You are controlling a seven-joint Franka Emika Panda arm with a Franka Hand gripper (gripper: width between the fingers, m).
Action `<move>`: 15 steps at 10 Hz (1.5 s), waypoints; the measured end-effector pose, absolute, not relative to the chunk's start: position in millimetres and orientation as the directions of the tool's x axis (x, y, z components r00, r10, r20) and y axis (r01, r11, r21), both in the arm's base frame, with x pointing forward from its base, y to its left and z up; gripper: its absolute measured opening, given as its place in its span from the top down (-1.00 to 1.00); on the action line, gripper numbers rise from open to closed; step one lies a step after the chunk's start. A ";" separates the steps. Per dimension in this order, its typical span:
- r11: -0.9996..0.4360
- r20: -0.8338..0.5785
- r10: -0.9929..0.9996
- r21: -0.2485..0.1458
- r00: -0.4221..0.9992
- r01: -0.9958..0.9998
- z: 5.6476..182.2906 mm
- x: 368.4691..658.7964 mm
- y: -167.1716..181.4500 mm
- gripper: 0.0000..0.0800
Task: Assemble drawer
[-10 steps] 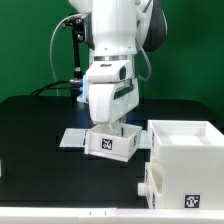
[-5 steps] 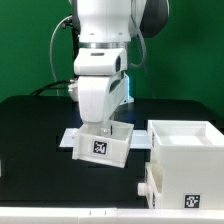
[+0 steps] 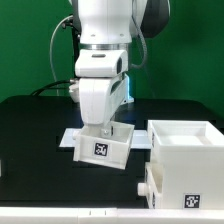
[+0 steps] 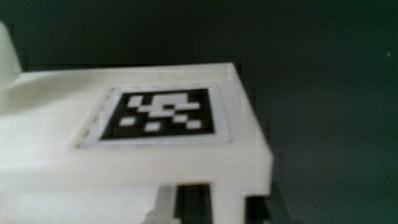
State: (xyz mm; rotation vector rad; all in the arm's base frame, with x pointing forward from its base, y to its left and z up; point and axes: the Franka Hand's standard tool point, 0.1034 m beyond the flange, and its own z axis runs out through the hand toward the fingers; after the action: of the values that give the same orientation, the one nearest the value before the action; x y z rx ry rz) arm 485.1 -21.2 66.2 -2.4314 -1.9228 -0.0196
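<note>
My gripper is shut on the wall of a small white open-top drawer tray with a black-and-white tag on its front. It holds the tray slightly tilted, just above the table. At the exterior view's right stands the white drawer casing with a tag on its front, and a second open-top tray is at its top. In the wrist view the held tray's tagged face fills the picture, and my fingers straddle its edge, with the gripper on the tray wall.
The marker board lies flat on the black table under and behind the held tray. A green wall and black cables are behind the arm. The table's front edge runs along the bottom of the exterior view.
The arm has swung toward the exterior view's left with the tray, which now hangs more tilted and further from the casing. Little has moved in the last half second.
</note>
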 end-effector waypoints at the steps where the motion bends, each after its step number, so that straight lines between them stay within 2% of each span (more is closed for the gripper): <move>1: -0.207 0.038 0.977 -0.040 0.208 0.978 66.5 498.9 -25.1 0.91; 2: -0.183 0.039 0.982 -0.057 0.186 0.981 69.7 517.3 -30.4 0.91; 4: -0.136 0.068 0.988 -0.032 0.138 0.990 79.5 537.6 -43.2 0.91; 5: -0.143 0.070 0.988 0.029 0.141 0.989 85.1 538.3 -45.0 0.91; 9: -0.141 0.069 0.988 0.014 0.140 0.990 81.1 532.9 -43.9 0.91; 10: -0.135 0.072 0.988 -0.018 0.136 0.991 77.4 537.4 -41.1 0.91; 11: -0.132 0.078 0.988 -0.025 0.133 0.991 75.6 547.0 -36.8 0.91; 13: -0.128 0.092 0.987 -0.010 0.128 0.992 77.0 556.5 -17.1 0.91; 15: -0.124 0.096 0.988 0.000 0.123 0.992 76.3 557.3 -14.1 0.91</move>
State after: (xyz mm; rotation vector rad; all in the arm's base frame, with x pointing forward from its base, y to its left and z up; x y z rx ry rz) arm 557.3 -14.1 76.3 -2.3055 -2.0362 -0.1119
